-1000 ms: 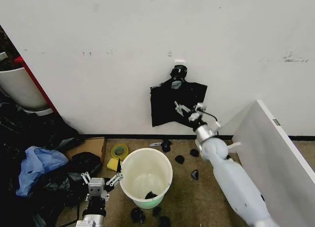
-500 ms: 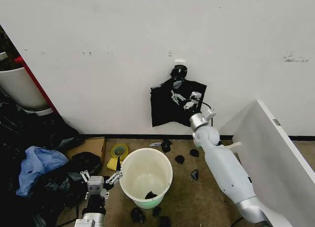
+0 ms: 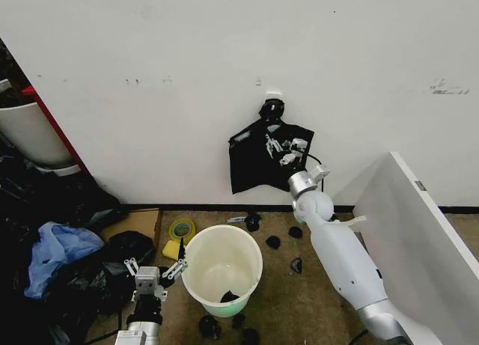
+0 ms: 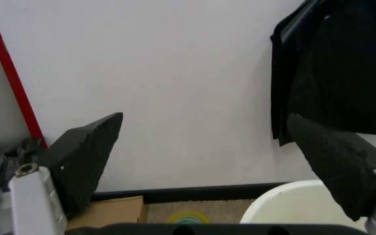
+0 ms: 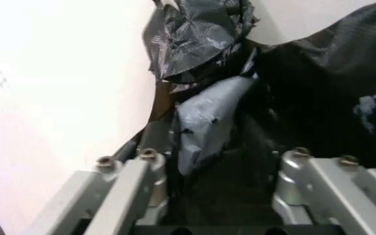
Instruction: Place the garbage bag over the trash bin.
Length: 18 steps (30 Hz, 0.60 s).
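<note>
Over the last second my right arm has moved the right gripper (image 3: 282,149) only a little at the black sheaf of bags (image 3: 258,165) hanging on the far wall, and in the last half second it has edged a little higher and closer to the knot (image 3: 272,109). The garbage bag I need is, as I judge it, the front sheet of that sheaf; I cannot pick out a separate loose bag, so I treat the outermost layer as my target. In the right wrist view the metal fingers (image 5: 130,196) stand apart, with black film and a grey strip of tape (image 5: 204,125) between them, and I cannot tell whether they grip anything yet. To do this step well, I want to close on a single layer of film just below the tape, not on the knot or the whole thickness, and then pull down and toward me gently so the thin plastic does not tear. The trash bin (image 3: 222,271) sits on the near floor, left of the right arm and well apart from the sheaf, with a dark scrap at its bottom. My left gripper (image 3: 154,276) waits low just left of the bin, its black pads (image 4: 86,156) spread wide and holding nothing. Black bits lie on the floor (image 3: 314,300) around the bin.
</note>
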Tool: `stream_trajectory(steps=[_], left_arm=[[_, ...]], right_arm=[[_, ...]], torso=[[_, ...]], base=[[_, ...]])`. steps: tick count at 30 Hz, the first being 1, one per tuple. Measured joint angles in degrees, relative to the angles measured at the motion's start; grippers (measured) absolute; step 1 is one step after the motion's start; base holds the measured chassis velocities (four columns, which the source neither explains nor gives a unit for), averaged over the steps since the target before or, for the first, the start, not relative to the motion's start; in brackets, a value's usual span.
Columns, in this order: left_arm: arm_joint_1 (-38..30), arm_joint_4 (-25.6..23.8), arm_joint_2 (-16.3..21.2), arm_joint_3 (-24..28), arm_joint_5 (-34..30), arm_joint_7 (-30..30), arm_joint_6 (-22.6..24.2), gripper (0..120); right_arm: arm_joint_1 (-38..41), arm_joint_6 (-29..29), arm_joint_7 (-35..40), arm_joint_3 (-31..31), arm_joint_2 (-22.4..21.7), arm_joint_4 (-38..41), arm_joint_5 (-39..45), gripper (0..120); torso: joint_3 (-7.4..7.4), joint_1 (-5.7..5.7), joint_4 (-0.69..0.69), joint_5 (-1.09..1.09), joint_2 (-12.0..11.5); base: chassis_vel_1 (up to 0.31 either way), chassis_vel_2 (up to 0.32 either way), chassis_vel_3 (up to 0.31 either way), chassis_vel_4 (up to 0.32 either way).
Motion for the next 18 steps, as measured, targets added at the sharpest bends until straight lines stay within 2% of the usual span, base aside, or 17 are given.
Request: stream_trajectory(steps=[6,8,15,16,18], left_arm=[[0.0,0.0,-0.1,0.1,0.0,-0.1,0.0,99],[0.0,0.1,-0.1,0.1,0.0,-0.2,0.0,99],[0.0,0.2,-0.2,0.2,0.0,-0.4,0.0,98],[-0.2,0.3,-0.2,0.5,0.1,-0.5,-0.1,98],[-0.4,0.4,-0.3,0.7,0.1,-0.5,-0.1,98]], right_arm=[[-0.1,0.0,-0.1,-0.2,-0.1,0.4,-0.4,13],[-0.5,0.1,-0.2,-0.4,-0.2,0.9,-1.0,0],[-4.0,0.4,-0.5,-0.7,-1.2,4.3,-3.4,0],[-8.2,0.8,-0.7,-0.7,-2.5,7.4,-6.1,0],[-10.7,1.1,-0.7,-0.6,-3.1,9.1,-7.8,0]], torso=[[0.0,0.0,0.0,0.0,0.0],[0.0,0.0,0.0,0.0,0.0],[0.0,0.0,0.0,0.0,0.0],[0.0,0.0,0.0,0.0,0.0],[0.0,0.0,0.0,0.0,0.0]], base=[[0.0,0.0,0.0,0.0],[0.0,0.0,0.0,0.0],[0.0,0.0,0.0,0.0],[0.0,0.0,0.0,0.0],[0.0,0.0,0.0,0.0]])
